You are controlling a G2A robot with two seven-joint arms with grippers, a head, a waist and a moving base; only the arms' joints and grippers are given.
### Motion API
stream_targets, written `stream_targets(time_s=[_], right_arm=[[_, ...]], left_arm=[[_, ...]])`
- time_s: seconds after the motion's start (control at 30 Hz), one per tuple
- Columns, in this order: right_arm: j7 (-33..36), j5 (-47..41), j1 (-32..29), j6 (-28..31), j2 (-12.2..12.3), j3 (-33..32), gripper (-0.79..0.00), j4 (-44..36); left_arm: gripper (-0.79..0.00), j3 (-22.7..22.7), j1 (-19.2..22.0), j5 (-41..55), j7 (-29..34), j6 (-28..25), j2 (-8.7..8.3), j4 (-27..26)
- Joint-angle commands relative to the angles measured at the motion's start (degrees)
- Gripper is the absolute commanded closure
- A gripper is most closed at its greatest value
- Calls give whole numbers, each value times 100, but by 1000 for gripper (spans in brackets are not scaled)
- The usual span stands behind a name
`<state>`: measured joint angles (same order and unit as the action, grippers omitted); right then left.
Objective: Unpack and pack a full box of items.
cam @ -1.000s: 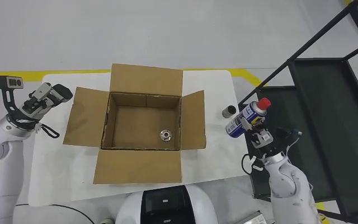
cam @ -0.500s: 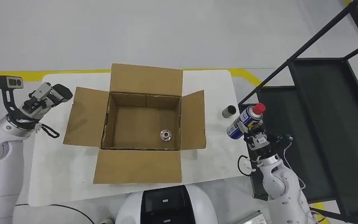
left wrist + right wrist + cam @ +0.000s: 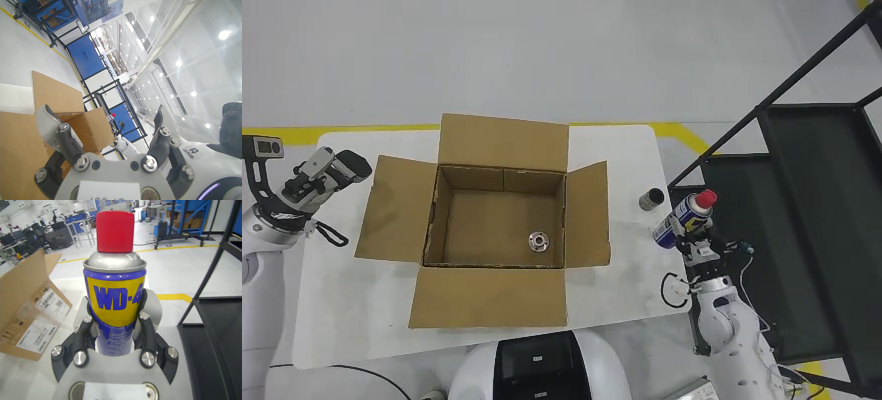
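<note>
Right arm sits at the frame's lower right, by the table's [image 3: 632,290] right edge; right fingers [image 3: 152,306] clamp the spray can [image 3: 683,217]. Left fingers [image 3: 47,117] spread wide, empty, left of the box [image 3: 504,148]. Versus a second ago, I read the can drawn slightly lower; left arm unchanged.

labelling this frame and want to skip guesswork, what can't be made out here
Top view: small round metal part in the cardboard box, too small to identify.
Top view: dark cylinder beside the box, too small to identify.
Right wrist view: base of the spray can, hidden behind the right gripper; the top view does not show whether it touches the table.
</note>
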<state>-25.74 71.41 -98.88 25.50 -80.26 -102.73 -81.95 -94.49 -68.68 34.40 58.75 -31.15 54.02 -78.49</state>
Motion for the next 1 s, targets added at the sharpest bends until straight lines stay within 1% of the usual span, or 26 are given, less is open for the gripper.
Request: stream_targets(time_s=[0.0,0.2,0.33,0.6,0.9,0.93,0.97], right_arm=[[-438,110,104,-56,5,24,0,512],[-1795,688,446,-306,32,173,0,1758],[-2449,985,679,-439,50,299,0,2376],[-3001,1141,1155,-645,59,525,0,3249],[-3483,1280,1382,-906,66,739,0,3758],[-3513,1280,1396,-920,70,747,-142,3806],[-3538,1279,1409,-927,74,755,-225,3849]], left_arm=[[-785,0,0,0,0,0,0,0],[-785,0,0,0,0,0,0,0],[-785,0,0,0,0,0,0,0],[-785,0,0,0,0,0,0,0],[-785,0,0,0,0,0,0,0],[-785,0,0,0,0,0,0,0],[-785,0,0,0,0,0,0,0]])
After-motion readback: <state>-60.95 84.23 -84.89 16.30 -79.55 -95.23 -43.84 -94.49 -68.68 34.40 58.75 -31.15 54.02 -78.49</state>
